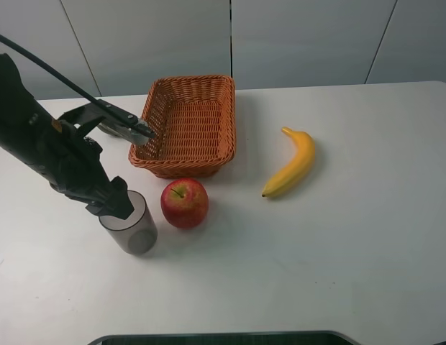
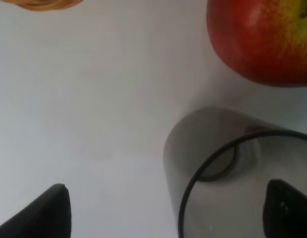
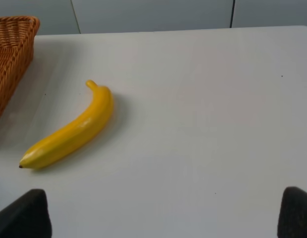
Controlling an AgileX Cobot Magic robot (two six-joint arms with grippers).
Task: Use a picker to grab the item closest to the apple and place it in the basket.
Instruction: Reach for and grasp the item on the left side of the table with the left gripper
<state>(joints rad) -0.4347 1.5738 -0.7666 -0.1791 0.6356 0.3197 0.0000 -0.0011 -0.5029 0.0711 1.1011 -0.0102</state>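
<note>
Just beside the apple (image 1: 184, 203), the released left tool (image 2: 167, 198) straddles the wall of the cup (image 1: 131, 228).

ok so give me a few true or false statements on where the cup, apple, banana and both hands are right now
1. The cup stands upright next to the apple. True.
2. The banana lies in the basket. False: it lies on the table, to the right of the basket.
3. The left hand is open, down at the cup's rim. True.
4. The right hand grips the banana. False: it is open, and the banana lies apart from it on the table.
</note>
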